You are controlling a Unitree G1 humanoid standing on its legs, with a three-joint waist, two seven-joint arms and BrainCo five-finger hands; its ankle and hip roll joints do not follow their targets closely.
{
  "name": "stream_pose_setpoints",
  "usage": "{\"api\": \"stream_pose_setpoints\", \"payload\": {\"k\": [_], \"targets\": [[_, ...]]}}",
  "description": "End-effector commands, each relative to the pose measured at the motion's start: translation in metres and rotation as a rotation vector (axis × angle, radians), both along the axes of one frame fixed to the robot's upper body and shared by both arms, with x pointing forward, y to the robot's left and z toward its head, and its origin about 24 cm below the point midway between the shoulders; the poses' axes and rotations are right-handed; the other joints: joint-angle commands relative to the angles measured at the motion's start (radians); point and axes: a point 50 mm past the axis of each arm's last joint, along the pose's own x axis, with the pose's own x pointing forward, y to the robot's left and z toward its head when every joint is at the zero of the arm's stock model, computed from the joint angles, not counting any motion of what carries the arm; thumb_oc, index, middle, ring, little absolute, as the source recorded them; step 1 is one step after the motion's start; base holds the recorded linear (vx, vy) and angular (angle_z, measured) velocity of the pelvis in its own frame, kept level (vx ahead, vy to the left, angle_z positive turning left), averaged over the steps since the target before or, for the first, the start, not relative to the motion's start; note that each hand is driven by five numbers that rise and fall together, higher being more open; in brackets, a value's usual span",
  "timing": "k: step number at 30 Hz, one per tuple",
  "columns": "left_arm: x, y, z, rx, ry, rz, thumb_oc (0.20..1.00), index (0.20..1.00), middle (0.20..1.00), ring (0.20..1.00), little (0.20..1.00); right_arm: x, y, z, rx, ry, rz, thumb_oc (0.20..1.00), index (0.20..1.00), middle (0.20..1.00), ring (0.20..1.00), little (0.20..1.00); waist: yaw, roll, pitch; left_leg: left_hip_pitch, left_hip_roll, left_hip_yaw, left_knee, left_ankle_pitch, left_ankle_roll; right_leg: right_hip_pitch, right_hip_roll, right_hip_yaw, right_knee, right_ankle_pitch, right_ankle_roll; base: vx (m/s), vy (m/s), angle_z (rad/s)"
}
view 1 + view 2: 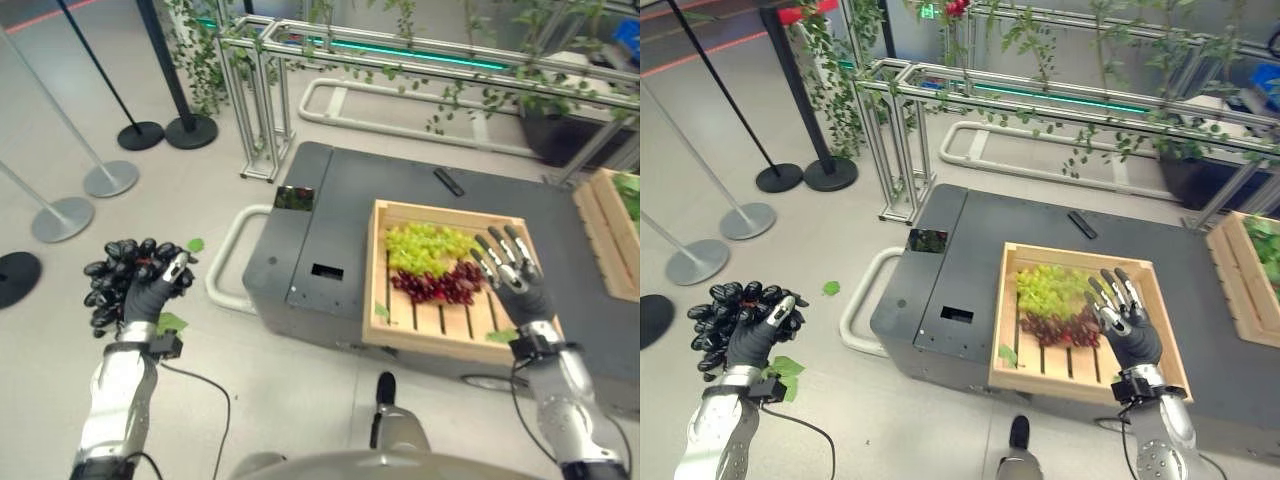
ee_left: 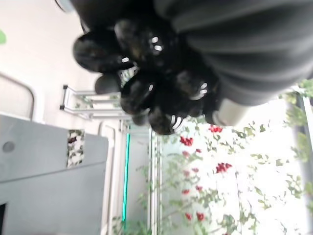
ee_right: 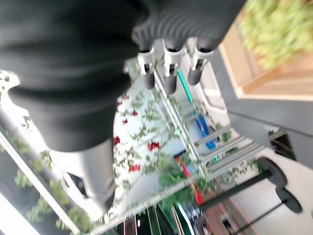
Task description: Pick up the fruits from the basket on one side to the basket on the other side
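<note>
Glossy black grapes (image 1: 118, 272) are showing against a pale floor, yellow-green grapes (image 1: 428, 247) and dark red grapes (image 1: 440, 284) against a pale wooden crate (image 1: 378, 300).

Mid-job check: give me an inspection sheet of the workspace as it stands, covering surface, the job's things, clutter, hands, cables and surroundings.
Surface: dark grey platform carrying a wooden crate.
Job's things: green grapes and red grapes lie in the crate; black grapes are held out over the floor, away from the platform.
Clutter: small black bar on the platform behind the crate; green leaf on the floor.
Hands: left hand curled round the black grapes; right hand open, fingers straight, over the crate.
Cables: thin black ones hanging from both wrists.
Surroundings: second wooden crate to the right, stanchion bases, metal frame with vines.
</note>
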Motion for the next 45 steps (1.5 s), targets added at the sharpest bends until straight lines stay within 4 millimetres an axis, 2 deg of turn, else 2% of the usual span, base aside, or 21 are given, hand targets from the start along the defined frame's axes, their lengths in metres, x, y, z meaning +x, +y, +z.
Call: {"api": "stream_pose_setpoints", "payload": {"k": [1, 3, 4, 5, 6, 7, 10, 12, 18, 28, 31, 32, 33, 34, 36, 39, 40, 42, 43, 44, 45], "targets": [[0.003, 0.008, 0.046, 0.127, -0.211, 0.005, 0.200, 0.200, 0.200, 0.200, 0.200, 0.009, -0.001, 0.029, -0.061, -0.135, 0.017, 1.000, 1.000, 1.000, 1.000, 1.000, 0.027, 0.012, -0.055, 0.061, -0.056, -0.103, -0.127, 0.058, -0.016, 0.113, 0.027, 0.053, 0.086, 0.000, 0.012, -0.18, 0.018, -0.38], [0.004, 0.007, 0.046, 0.147, -0.207, 0.005, 0.200, 0.200, 0.200, 0.200, 0.200, 0.008, -0.002, 0.029, -0.052, -0.136, 0.011, 1.000, 1.000, 1.000, 1.000, 1.000, 0.030, 0.008, -0.081, 0.057, -0.054, -0.111, -0.142, 0.073, -0.022, 0.168, 0.058, 0.097, 0.116, -0.029, 0.014, -0.11, -0.089, -0.19], [0.004, 0.006, 0.046, 0.162, -0.201, 0.001, 0.200, 0.200, 0.200, 0.200, 0.200, 0.008, -0.002, 0.029, -0.050, -0.136, 0.003, 1.000, 1.000, 1.000, 1.000, 1.000, 0.042, -0.006, -0.097, 0.040, -0.056, -0.110, -0.131, 0.073, -0.030, 0.219, 0.056, 0.097, 0.056, -0.045, 0.018, -0.07, -0.178, -0.07], [0.004, 0.005, 0.045, 0.167, -0.196, -0.003, 0.200, 0.200, 0.200, 0.200, 0.200, 0.007, -0.002, 0.029, -0.044, -0.137, 0.010, 1.000, 1.000, 1.000, 1.000, 1.000, 0.041, -0.013, -0.101, 0.044, -0.054, -0.115, -0.133, 0.070, -0.035, 0.235, 0.074, 0.096, -0.009, -0.074, 0.007, -0.06, -0.209, -0.11], [0.003, 0.006, 0.044, 0.180, -0.191, 0.004, 0.200, 0.200, 0.200, 0.200, 0.200, 0.007, -0.001, 0.029, -0.036, -0.138, 0.013, 1.000, 1.000, 1.000, 1.000, 1.000, 0.042, -0.019, -0.107, 0.041, -0.053, -0.115, -0.131, 0.066, -0.037, 0.235, 0.081, 0.096, -0.039, -0.078, 0.009, -0.08, -0.213, -0.26], [0.000, 0.006, 0.042, 0.181, -0.183, 0.019, 0.200, 0.200, 0.200, 0.200, 0.200, 0.007, -0.001, 0.032, -0.033, -0.149, 0.021, 1.000, 1.000, 1.000, 1.000, 1.000, 0.051, -0.024, -0.114, 0.032, -0.043, -0.109, -0.124, 0.066, -0.043, 0.257, 0.079, 0.062, -0.098, -0.083, 0.011, -0.08, -0.201, -0.40], [-0.006, 0.008, 0.032, 0.159, -0.148, 0.051, 0.200, 0.200, 0.200, 0.200, 0.200, 0.008, -0.002, 0.033, -0.027, -0.149, 0.020, 1.000, 1.000, 1.000, 1.000, 1.000, 0.065, -0.025, -0.142, 0.030, -0.015, -0.087, -0.174, 0.107, -0.061, 0.295, 0.090, 0.042, -0.173, -0.084, 0.014, -0.08, -0.191, -0.16], [-0.007, 0.008, 0.026, 0.158, -0.123, 0.056, 0.200, 0.200, 0.200, 0.200, 0.200, 0.006, -0.002, 0.034, -0.036, -0.147, 0.030, 1.000, 1.000, 1.000, 1.000, 1.000, 0.064, -0.023, -0.153, 0.032, 0.011, -0.090, -0.209, 0.145, -0.077, 0.307, 0.110, 0.026, -0.186, -0.096, 0.003, -0.12, -0.196, -0.02], [-0.005, 0.006, 0.016, 0.156, -0.082, 0.066, 0.200, 0.200, 0.200, 0.200, 0.200, 0.003, -0.005, 0.034, -0.046, -0.145, 0.020, 1.000, 1.000, 1.000, 1.000, 1.000, 0.045, -0.017, -0.154, 0.044, 0.042, -0.114, -0.269, 0.209, -0.099, 0.326, 0.146, 0.006, -0.200, -0.114, -0.022, -0.08, -0.117, 0.06], [-0.005, 0.006, 0.007, 0.157, -0.044, 0.081, 0.200, 0.200, 0.200, 0.200, 0.200, 0.003, -0.006, 0.033, -0.041, -0.141, 0.019, 1.000, 1.000, 1.000, 1.000, 1.000, 0.044, -0.008, -0.144, 0.050, 0.066, -0.155, -0.299, 0.257, -0.111, 0.332, 0.178, -0.011, -0.167, -0.143, -0.049, -0.04, -0.056, 0.12], [-0.008, 0.009, 0.005, 0.142, -0.032, 0.094, 0.200, 0.200, 0.200, 0.200, 0.200, 0.002, -0.007, 0.031, -0.049, -0.137, 0.002, 1.000, 1.000, 1.000, 1.000, 1.000, 0.058, -0.005, -0.132, 0.035, 0.069, -0.198, -0.303, 0.275, -0.114, 0.327, 0.180, -0.049, -0.129, -0.164, -0.061, -0.04, -0.018, 0.27], [-0.007, 0.009, 0.006, 0.141, -0.035, 0.096, 0.200, 0.200, 0.200, 0.200, 0.200, 0.002, -0.007, 0.033, -0.059, -0.144, -0.008, 1.000, 1.000, 1.000, 1.000, 1.000, 0.075, -0.004, -0.118, 0.018, 0.068, -0.216, -0.297, 0.286, -0.119, 0.321, 0.179, -0.069, -0.112, -0.170, -0.067, -0.12, -0.027, 0.59], [-0.006, 0.008, 0.008, 0.138, -0.042, 0.084, 0.200, 0.200, 0.200, 0.200, 0.200, 0.002, -0.011, 0.037, -0.072, -0.166, -0.033, 1.000, 1.000, 1.000, 1.000, 1.000, 0.090, -0.004, -0.093, -0.032, 0.053, -0.267, -0.272, 0.298, -0.130, 0.317, 0.168, -0.134, -0.092, -0.187, -0.073, -0.13, -0.021, 0.64], [-0.005, 0.008, 0.008, 0.138, -0.042, 0.084, 0.200, 0.200, 0.200, 0.200, 0.200, 0.002, -0.011, 0.037, -0.072, -0.167, -0.033, 1.000, 1.000, 1.000, 1.000, 1.000, 0.087, -0.003, -0.096, -0.038, 0.052, -0.271, -0.271, 0.302, -0.129, 0.314, 0.167, -0.138, -0.095, -0.183, -0.073, -0.12, 0.000, 1.15], [-0.002, 0.008, 0.012, 0.131, -0.060, 0.083, 0.200, 0.200, 0.200, 0.200, 0.200, 0.001, -0.017, 0.041, -0.070, -0.192, -0.084, 1.000, 1.000, 1.000, 1.000, 1.000, 0.102, 0.002, -0.074, -0.101, 0.046, -0.233, -0.229, 0.310, -0.125, 0.323, 0.143, -0.230, -0.097, -0.185, -0.070, -0.09, 0.062, 1.67], [-0.001, 0.011, 0.019, 0.137, -0.093, 0.091, 0.200, 0.200, 0.200, 0.200, 0.200, 0.001, -0.019, 0.043, -0.077, -0.203, -0.136, 1.000, 1.000, 1.000, 1.000, 1.000, 0.098, 0.012, -0.074, -0.137, 0.101, -0.023, -0.196, 0.316, -0.118, 0.340, 0.120, -0.341, -0.132, -0.166, -0.059, -0.01, 0.122, 1.98], [-0.002, 0.014, 0.023, 0.152, -0.105, 0.100, 0.200, 0.200, 0.200, 0.200, 0.200, 0.002, -0.019, 0.044, -0.075, -0.210, -0.143, 1.000, 1.000, 1.000, 1.000, 1.000, 0.109, 0.016, -0.079, -0.126, 0.109, -0.001, -0.206, 0.296, -0.128, 0.359, 0.118, -0.358, -0.139, -0.179, -0.046, 0.12, 0.130, 0.98], [-0.005, 0.018, 0.029, 0.185, -0.124, 0.110, 0.200, 0.200, 0.200, 0.200, 0.200, 0.002, -0.016, 0.043, -0.059, -0.220, -0.146, 1.000, 1.000, 1.000, 1.000, 1.000, 0.132, 0.018, -0.083, -0.127, 0.098, 0.004, -0.206, 0.289, -0.127, 0.390, 0.105, -0.401, -0.150, -0.172, -0.040, 0.15, 0.179, 0.76], [-0.009, 0.023, 0.032, 0.205, -0.132, 0.127, 0.200, 0.200, 0.200, 0.200, 0.200, 0.003, -0.013, 0.045, -0.047, -0.233, -0.140, 1.000, 1.000, 1.000, 1.000, 1.000, 0.160, 0.016, -0.084, -0.129, 0.080, -0.016, -0.196, 0.273, -0.119, 0.407, 0.091, -0.416, -0.146, -0.169, -0.035, 0.26, 0.324, 1.20], [-0.012, 0.027, 0.039, 0.222, -0.153, 0.150, 0.200, 0.200, 0.200, 0.200, 0.200, 0.006, -0.008, 0.041, -0.018, -0.226, -0.137, 1.000, 1.000, 1.000, 1.000, 1.000, 0.190, 0.005, -0.084, -0.134, 0.048, -0.038, -0.155, 0.235, -0.098, 0.429, 0.057, -0.428, -0.118, -0.153, -0.024, 0.22, 0.261, 1.08], [-0.012, 0.028, 0.039, 0.224, -0.153, 0.151, 0.200, 0.200, 0.200, 0.200, 0.200, 0.006, -0.008, 0.040, -0.017, -0.226, -0.136, 1.000, 1.000, 1.000, 1.000, 1.000, 0.189, 0.003, -0.083, -0.135, 0.046, -0.038, -0.151, 0.231, -0.096, 0.430, 0.053, -0.428, -0.115, -0.154, -0.021, 0.35, 0.423, 0.91]]}}
